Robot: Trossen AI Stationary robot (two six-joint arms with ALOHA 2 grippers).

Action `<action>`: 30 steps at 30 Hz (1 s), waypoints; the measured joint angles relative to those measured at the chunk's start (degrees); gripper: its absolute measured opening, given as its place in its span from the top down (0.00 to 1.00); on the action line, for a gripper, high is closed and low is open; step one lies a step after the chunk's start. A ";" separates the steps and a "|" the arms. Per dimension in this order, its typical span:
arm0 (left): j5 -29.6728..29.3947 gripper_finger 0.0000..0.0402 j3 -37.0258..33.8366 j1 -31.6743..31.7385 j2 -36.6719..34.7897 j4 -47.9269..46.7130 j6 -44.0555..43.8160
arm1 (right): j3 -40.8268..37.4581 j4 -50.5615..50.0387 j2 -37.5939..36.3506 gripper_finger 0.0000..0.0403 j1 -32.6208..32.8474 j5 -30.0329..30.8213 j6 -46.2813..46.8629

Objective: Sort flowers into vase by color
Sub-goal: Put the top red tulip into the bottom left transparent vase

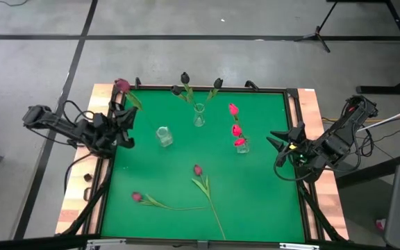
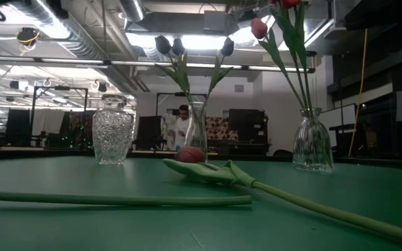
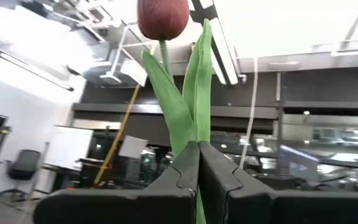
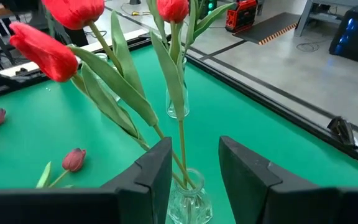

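My left gripper (image 1: 125,114), at the table's far left corner, is shut on a dull magenta tulip (image 1: 121,85) whose head (image 3: 162,18) rises past the fingertips. My right gripper (image 1: 280,142) hovers open at the right edge, short of the vase (image 1: 242,146) that holds pink-red tulips (image 4: 48,50). The middle vase (image 1: 198,114) holds near-black tulips (image 2: 166,45). A cut-glass vase (image 1: 163,135) stands empty. Two magenta tulips (image 1: 197,169) (image 1: 136,197) lie flat on the green mat. My left gripper pinches the tulip between its two fingers at the leaves and stem (image 3: 194,134), well below the head. The fingers slant upward, and the stem runs on out past their tips. The tulip is lifted clear of the table, head uppermost.
The mat has a raised dark frame (image 1: 207,88) with wooden borders (image 1: 75,201) outside it. The three vases stand in a row across the far half. The lying tulips' stems (image 2: 117,200) stretch over the near middle of the mat.
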 joint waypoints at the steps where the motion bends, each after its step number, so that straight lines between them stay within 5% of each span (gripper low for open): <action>1: 0.00 1.00 -0.83 0.85 0.02 0.88 0.01 | 0.00 0.01 0.00 0.67 0.00 0.02 0.26; 13: -0.28 1.00 -2.15 7.32 0.26 0.03 0.02 | 0.00 0.03 0.02 0.67 0.00 0.07 0.34; 30: -1.25 1.00 -2.15 7.93 0.24 -3.00 -1.51 | 0.00 0.38 0.04 0.67 0.00 -0.92 0.32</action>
